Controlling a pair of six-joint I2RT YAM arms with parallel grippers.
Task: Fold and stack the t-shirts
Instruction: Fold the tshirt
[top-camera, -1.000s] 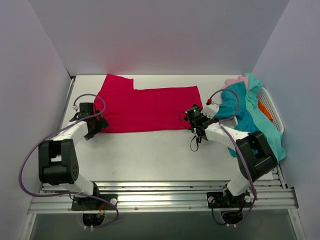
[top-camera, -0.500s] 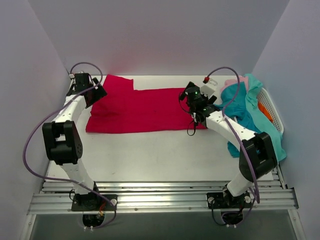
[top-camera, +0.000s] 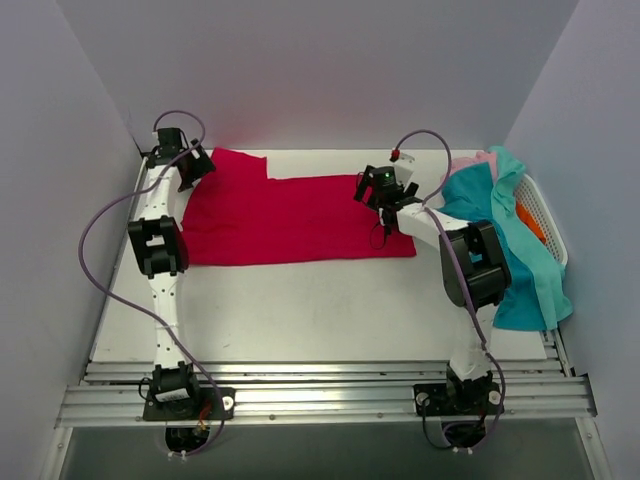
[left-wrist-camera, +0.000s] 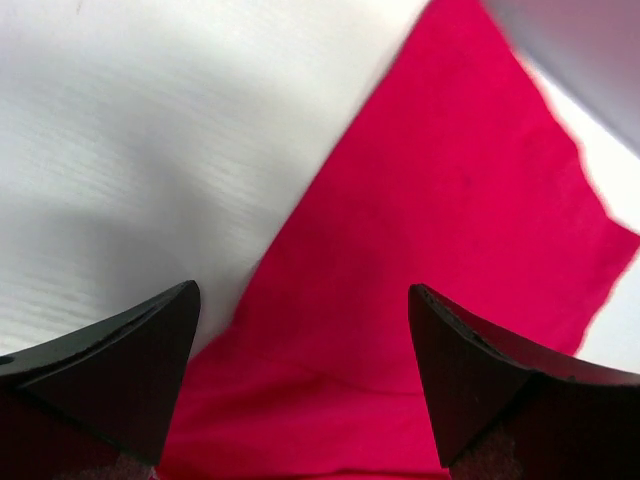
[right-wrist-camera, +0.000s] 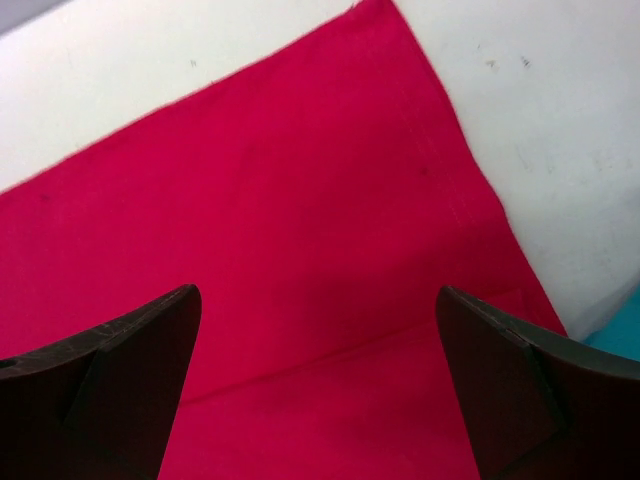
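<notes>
While both arms reach out to the far side of the table (top-camera: 300, 310), the left gripper (top-camera: 190, 165) hangs over the far left corner of the red t-shirt (top-camera: 290, 220) with its jaws spread wide and nothing between them. In the left wrist view its fingers (left-wrist-camera: 110, 370) frame the cloth's slanting left edge, red to one side and bare table to the other. The right gripper (top-camera: 374, 190) is just as wide apart and also empty, poised over the shirt's far right part. Its wrist view shows red cloth (right-wrist-camera: 300, 230) between the fingers (right-wrist-camera: 540, 390), a stitched edge running down the right side and a faint crease across. Whether either gripper touches the cloth cannot be told.

The red t-shirt lies flat in the far half of the table, its far edge close to the back wall (top-camera: 320, 80), its left end near the left wall and its right end just beside the teal t-shirts (top-camera: 500, 240). Those are heaped with a pink t-shirt (top-camera: 470, 160) over a white basket (top-camera: 545, 215) at the right. A broad bare strip of table lies between the shirt's near edge and the arm bases.

The shirt's long axis runs left to right, and a squarish flap juts toward the back wall at its left end.
</notes>
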